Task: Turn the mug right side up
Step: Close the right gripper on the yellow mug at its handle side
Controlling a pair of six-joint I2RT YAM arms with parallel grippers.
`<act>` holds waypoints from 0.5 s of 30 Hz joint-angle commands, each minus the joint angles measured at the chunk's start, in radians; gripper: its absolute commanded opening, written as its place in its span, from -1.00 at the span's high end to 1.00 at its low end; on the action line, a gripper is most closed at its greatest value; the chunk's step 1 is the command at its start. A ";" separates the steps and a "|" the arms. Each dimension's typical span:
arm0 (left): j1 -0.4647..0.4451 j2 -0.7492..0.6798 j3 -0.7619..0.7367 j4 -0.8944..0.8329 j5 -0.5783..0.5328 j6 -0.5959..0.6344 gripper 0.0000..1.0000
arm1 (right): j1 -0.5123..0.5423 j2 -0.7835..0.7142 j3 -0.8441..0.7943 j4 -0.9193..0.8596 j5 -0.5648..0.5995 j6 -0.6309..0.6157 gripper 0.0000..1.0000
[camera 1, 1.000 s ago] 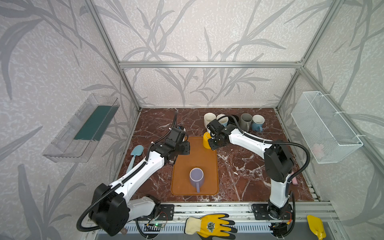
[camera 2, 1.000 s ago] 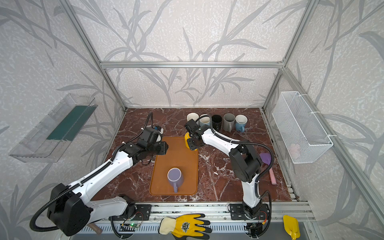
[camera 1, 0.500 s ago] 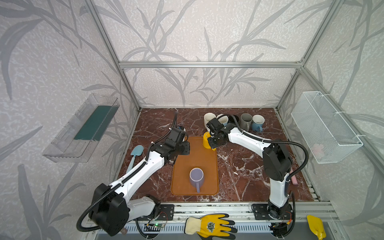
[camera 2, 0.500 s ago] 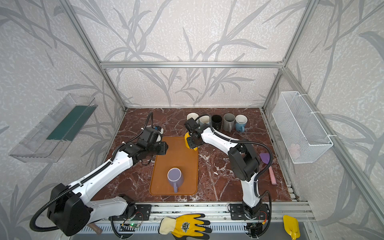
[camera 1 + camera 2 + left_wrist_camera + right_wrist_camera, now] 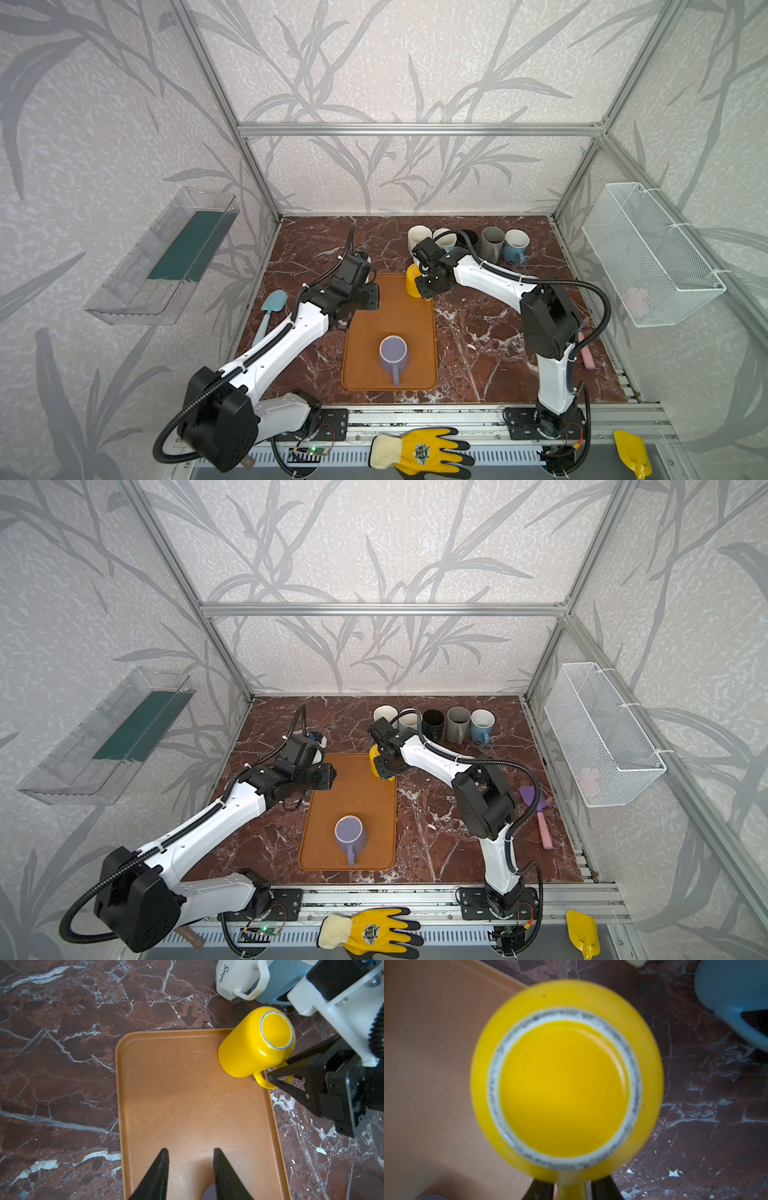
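Note:
A yellow mug (image 5: 412,282) (image 5: 375,760) stands upside down on the far right corner of the orange tray (image 5: 390,316), base up (image 5: 272,1029) (image 5: 564,1084). My right gripper (image 5: 419,289) (image 5: 278,1070) reaches it from the right. Its two fingers straddle the mug's handle (image 5: 572,1188), and a thin sliver of gap shows on each side. My left gripper (image 5: 370,297) (image 5: 190,1153) hangs open and empty over the tray's left part, well apart from the mug. A purple mug (image 5: 392,353) stands on the near end of the tray.
A row of mugs lines the back: white (image 5: 417,237), grey (image 5: 492,243) and blue (image 5: 515,245); the white one (image 5: 232,978) is close behind the yellow mug. A blue spatula (image 5: 272,305) lies at the left and a pink-handled one (image 5: 538,812) at the right. A wire basket (image 5: 648,253) hangs on the right wall.
The right gripper's fingers have drawn closer together around the yellow mug's handle, and its wrist has shifted slightly. The left arm and both mugs have not moved.

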 commanded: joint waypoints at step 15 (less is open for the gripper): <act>0.004 0.006 0.025 -0.022 -0.014 0.024 0.23 | -0.006 0.028 0.049 -0.043 -0.005 -0.011 0.58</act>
